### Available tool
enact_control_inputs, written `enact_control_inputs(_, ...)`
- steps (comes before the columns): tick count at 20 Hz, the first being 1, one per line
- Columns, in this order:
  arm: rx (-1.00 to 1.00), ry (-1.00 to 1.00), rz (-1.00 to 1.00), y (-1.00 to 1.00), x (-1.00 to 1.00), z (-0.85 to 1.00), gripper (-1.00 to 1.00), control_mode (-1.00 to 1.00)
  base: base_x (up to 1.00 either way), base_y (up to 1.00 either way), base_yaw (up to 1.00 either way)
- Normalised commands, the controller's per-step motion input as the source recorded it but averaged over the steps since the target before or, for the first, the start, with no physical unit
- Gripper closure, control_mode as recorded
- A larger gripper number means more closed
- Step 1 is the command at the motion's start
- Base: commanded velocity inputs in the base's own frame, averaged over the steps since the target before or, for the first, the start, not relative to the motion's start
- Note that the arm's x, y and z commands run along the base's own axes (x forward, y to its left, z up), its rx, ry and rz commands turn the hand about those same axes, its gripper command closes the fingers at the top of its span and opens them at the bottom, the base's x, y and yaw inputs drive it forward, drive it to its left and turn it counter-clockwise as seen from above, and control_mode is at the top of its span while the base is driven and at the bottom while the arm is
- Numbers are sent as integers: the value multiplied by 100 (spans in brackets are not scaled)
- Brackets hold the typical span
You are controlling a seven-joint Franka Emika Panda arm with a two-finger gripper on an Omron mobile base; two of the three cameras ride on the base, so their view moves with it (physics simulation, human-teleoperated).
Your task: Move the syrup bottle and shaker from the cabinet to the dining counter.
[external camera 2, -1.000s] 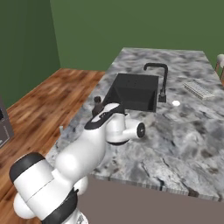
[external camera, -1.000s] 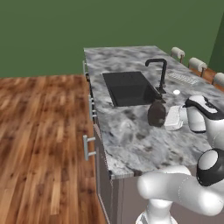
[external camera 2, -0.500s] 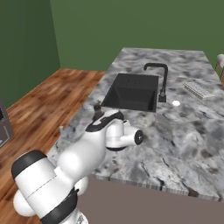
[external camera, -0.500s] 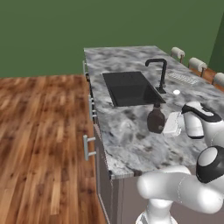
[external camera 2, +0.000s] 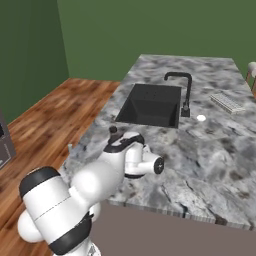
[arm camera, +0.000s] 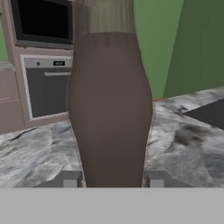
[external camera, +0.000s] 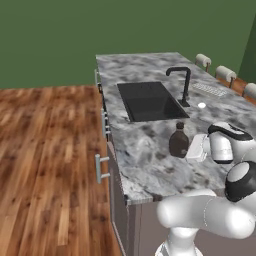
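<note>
Now my gripper (arm camera: 112, 179) is squeezed on the syrup bottle (external camera: 179, 141), with one finger on each side of its fat brown body. A moment ago the bottle was higher and a bit nearer the black faucet (external camera: 183, 85); I have brought it down and toward the near edge, so now it stands upright, low on the dining counter (external camera: 145, 150), just in front of the black sink (external camera: 150, 100), though I cannot tell if its bottom is touching. I think the bottle's trip is almost over, and next I need to let go and fetch the shaker.
</note>
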Motion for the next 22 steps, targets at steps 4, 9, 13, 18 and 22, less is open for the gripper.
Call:
enact_control_inputs(4,2,0,0,-12,0,-20,100,-100,0,0,0)
enact_control_inputs(9,0,0,0,-11,0,-23,100,-100,0,0,0)
enact_control_inputs(13,1,0,0,-10,0,-31,100,-100,0,0,0)
enact_control_inputs(18,3,0,0,-11,0,-27,100,-100,0,0,0)
enact_control_inputs(22,5,0,0,-11,0,-24,100,-100,0,0,0)
